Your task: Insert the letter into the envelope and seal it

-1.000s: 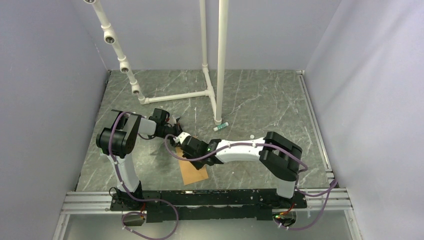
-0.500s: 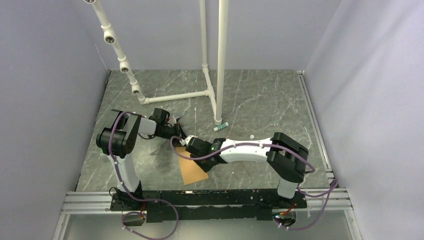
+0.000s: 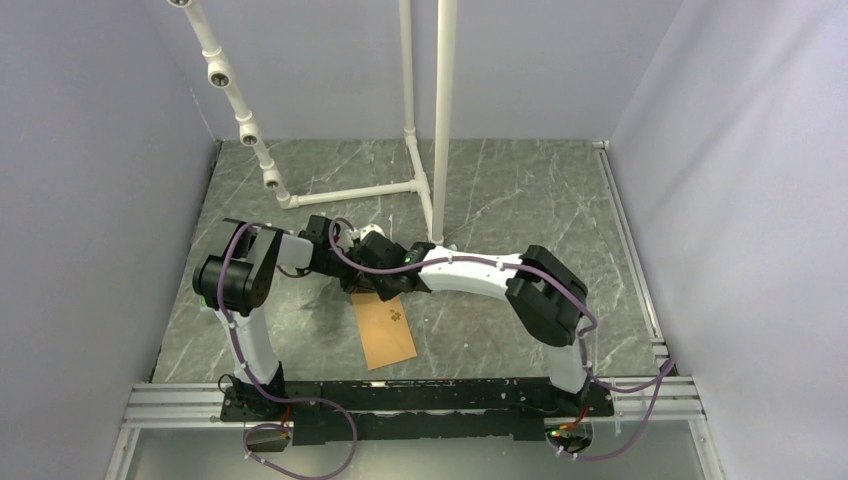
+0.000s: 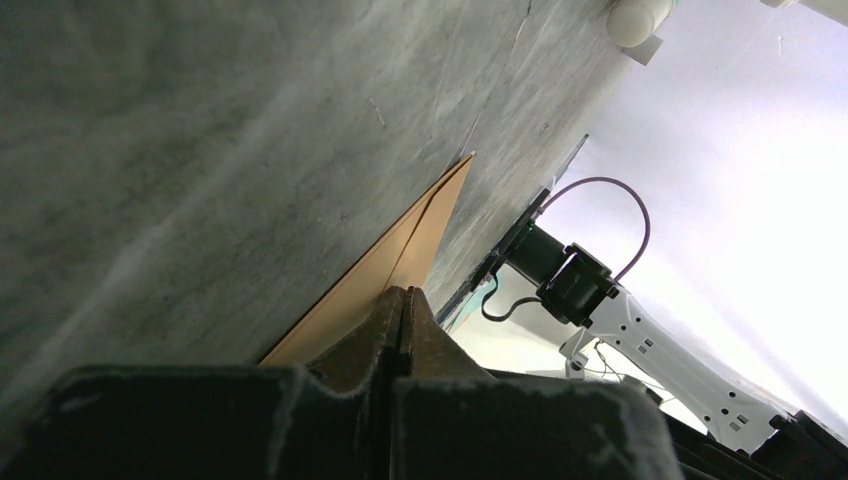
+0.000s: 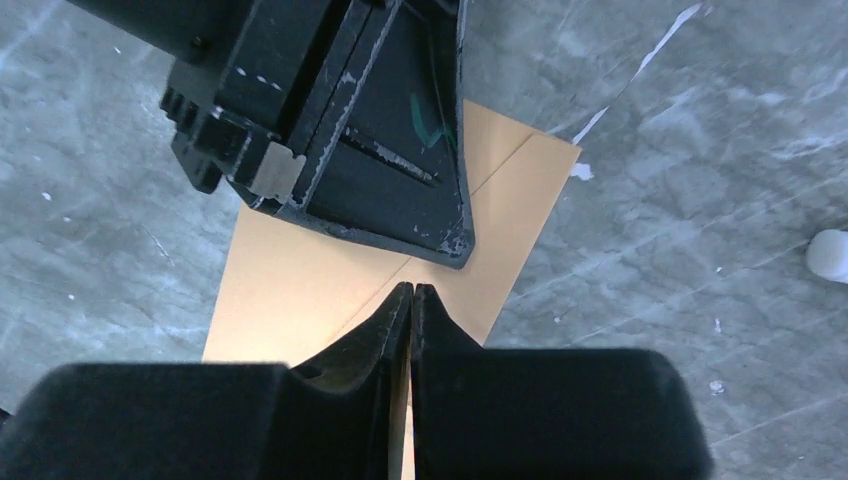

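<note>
Grey marbled tabletop (image 3: 520, 200) carries an orange-brown kraft paper envelope (image 3: 385, 335), its far end hidden beneath the left gripper (image 4: 402, 292) and right gripper (image 5: 412, 288). Both jaws are about shut, the right one moving just above it.

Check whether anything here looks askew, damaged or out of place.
The envelope lies skewed to the table's near edge, with the left tool and right tool, both shut, at its far end. A small white piece lies loose right of it. No tear or spill shows.
</note>
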